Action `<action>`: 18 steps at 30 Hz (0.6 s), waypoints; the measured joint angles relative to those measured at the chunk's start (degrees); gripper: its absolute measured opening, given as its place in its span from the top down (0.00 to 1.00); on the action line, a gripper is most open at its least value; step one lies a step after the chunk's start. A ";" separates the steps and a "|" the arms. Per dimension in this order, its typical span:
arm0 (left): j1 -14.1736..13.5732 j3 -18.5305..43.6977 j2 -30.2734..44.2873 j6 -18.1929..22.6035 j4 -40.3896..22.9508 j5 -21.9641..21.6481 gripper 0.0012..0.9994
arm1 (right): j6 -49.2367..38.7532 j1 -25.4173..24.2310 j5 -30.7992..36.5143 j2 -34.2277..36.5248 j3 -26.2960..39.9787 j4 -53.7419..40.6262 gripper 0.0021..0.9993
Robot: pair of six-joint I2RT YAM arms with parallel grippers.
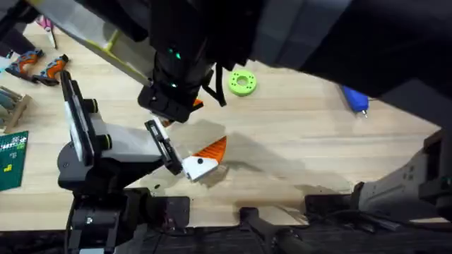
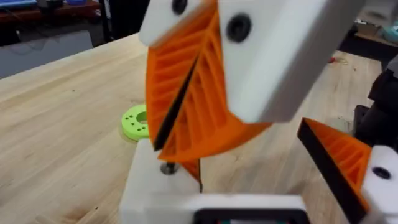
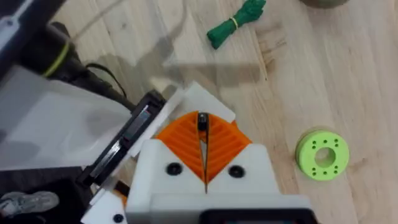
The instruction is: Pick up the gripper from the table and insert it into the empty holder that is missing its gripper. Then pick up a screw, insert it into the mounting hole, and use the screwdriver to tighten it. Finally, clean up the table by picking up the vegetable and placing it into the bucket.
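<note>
**Overhead view.** The left gripper [image 1: 203, 159] is hovering level well above the bench [image 1: 304, 141], near the front edge at mid-width. The right arm is rising dark and large under the camera. The right gripper [image 1: 173, 102] is pointing down just behind the left one. Farther back a green ring [image 1: 242, 82] is sitting on the wood. The screwdriver [image 1: 355, 99] is lying well off to the right, and orange-handled pliers [image 1: 42, 67] are resting at the far left.

**Left wrist view.** The left gripper's fingers are standing spread. One is the white holder [image 2: 149, 183] and the other is carrying an orange ribbed pad. A sliver of orange is showing at the holder's inner edge; whether a tip is seated there cannot be told. The right gripper's two orange pads are hanging directly above the holder, pressed together. A small screw [image 2: 167, 168] is standing between their tips and the holder's top, touching the white block.

**Right wrist view.** The same pads are closing on the dark end of the screw from above, with the white holder right beneath. This view is also showing a green vegetable [image 3: 236, 22] lying on the bench beyond the grippers, apart from the ring.
</note>
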 joint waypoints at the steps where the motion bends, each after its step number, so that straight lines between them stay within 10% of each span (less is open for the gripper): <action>1: 0.00 0.00 -0.02 0.00 0.00 0.00 0.03 | 0.12 0.00 0.00 0.21 0.02 -0.02 1.00; 18: 0.00 0.00 0.26 -0.89 -0.09 0.00 0.03 | 0.71 -0.10 0.05 1.86 0.07 0.16 0.88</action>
